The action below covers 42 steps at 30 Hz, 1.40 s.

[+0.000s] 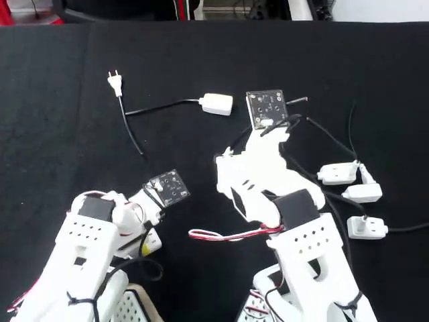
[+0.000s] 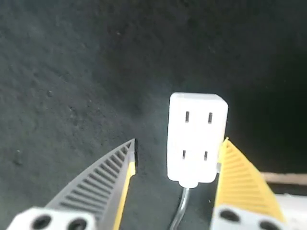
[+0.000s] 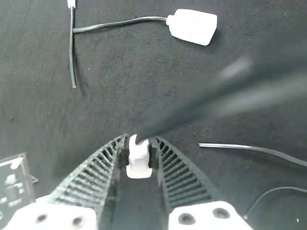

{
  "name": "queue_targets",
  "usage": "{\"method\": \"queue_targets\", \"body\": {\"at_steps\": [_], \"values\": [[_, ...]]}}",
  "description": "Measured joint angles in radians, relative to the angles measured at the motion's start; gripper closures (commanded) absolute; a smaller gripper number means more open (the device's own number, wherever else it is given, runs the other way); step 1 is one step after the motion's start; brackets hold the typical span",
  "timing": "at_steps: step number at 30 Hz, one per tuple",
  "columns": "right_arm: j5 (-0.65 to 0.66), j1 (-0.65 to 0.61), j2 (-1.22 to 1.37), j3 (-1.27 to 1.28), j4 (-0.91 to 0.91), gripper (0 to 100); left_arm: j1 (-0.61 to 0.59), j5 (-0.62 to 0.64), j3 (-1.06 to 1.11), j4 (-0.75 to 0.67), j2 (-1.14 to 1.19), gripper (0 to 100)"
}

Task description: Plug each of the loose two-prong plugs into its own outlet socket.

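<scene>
In the left wrist view a white two-outlet socket [image 2: 196,136] lies on the black cloth between my left gripper's [image 2: 178,141] open fingers, against the yellow finger [image 2: 237,177]. My right gripper [image 3: 140,139] is shut on a small white plug [image 3: 139,163], whose black cable [image 3: 230,103] runs away from it. In the high view the right gripper [image 1: 224,164] is at the table's middle. Beyond it lies a white socket [image 1: 216,103] [image 3: 192,26] on a cable. A loose two-prong plug [image 1: 114,80] lies at the far left.
Three more white sockets [image 1: 338,173], [image 1: 362,193], [image 1: 366,227] with black cables lie at the right. A red and white wire [image 1: 221,235] crosses between the arms. Black cloth [image 1: 53,121] covers the whole table.
</scene>
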Motion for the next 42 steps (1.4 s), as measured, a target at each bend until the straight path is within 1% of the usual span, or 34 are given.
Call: {"method": "queue_targets", "body": {"at_steps": [6, 9, 14, 15, 19, 22, 27, 28, 32, 34, 38, 40, 42], "values": [[0.005, 0.000, 0.000, 0.000, 0.000, 98.5, 0.002, 0.000, 0.035, -0.057, 0.012, 73], [0.005, 0.000, 0.000, 0.000, 0.000, 98.5, 0.032, 0.000, 0.087, -0.098, 0.012, 73], [0.005, 0.000, 0.000, 0.000, 0.000, 98.5, 0.058, 0.000, 0.094, -0.104, 0.012, 73], [0.005, 0.000, 0.000, 0.000, 0.000, 98.5, 0.060, 0.000, 0.094, -0.104, 0.012, 74], [0.026, 0.000, 0.000, 0.000, 0.000, 98.5, 0.060, -0.011, 0.094, -0.100, 0.012, 84], [0.029, 0.000, 0.000, 0.000, 0.000, 98.5, 0.092, -0.052, 0.094, -0.051, 0.012, 84], [0.048, 0.000, 0.000, 0.000, 0.000, 98.5, 0.117, -0.063, 0.094, -0.025, 0.012, 85], [0.048, 0.000, 0.000, 0.000, 0.000, 98.5, 0.117, -0.063, 0.094, -0.025, 0.012, 86], [0.048, 0.000, 0.000, 0.000, 0.000, 98.5, 0.120, -0.063, 0.092, -0.015, 0.012, 93], [0.048, 0.021, 0.000, -0.009, 0.006, 98.5, 0.120, -0.063, 0.080, -0.008, 0.012, 92], [0.051, 0.077, 0.000, -0.054, 0.037, 98.5, 0.120, 0.000, 0.018, -0.023, 0.012, 91], [0.051, 0.098, 0.000, -0.063, 0.041, 98.5, 0.120, 0.048, -0.005, -0.081, 0.012, 91], [0.051, 0.118, 0.000, -0.063, 0.043, 98.5, 0.121, 0.117, -0.008, -0.172, 0.023, 91]]}}
